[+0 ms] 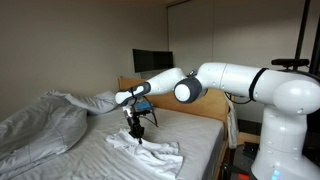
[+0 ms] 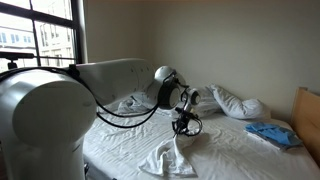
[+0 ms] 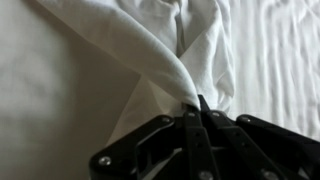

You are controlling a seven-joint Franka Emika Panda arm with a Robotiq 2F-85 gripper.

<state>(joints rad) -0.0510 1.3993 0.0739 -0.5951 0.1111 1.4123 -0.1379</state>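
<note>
As it hovers, the gripper [image 3: 192, 103] pinches white cloth [image 3: 150, 45]

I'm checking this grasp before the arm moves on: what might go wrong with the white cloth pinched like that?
1. The fingers are shut on only a narrow bunched fold of the white cloth; it may slip free when pulled.
2. Most of the cloth lies crumpled on the bed sheet, so it could drag and tangle.
3. The sheet is wrinkled too; a lower regrasp might catch it.
</note>
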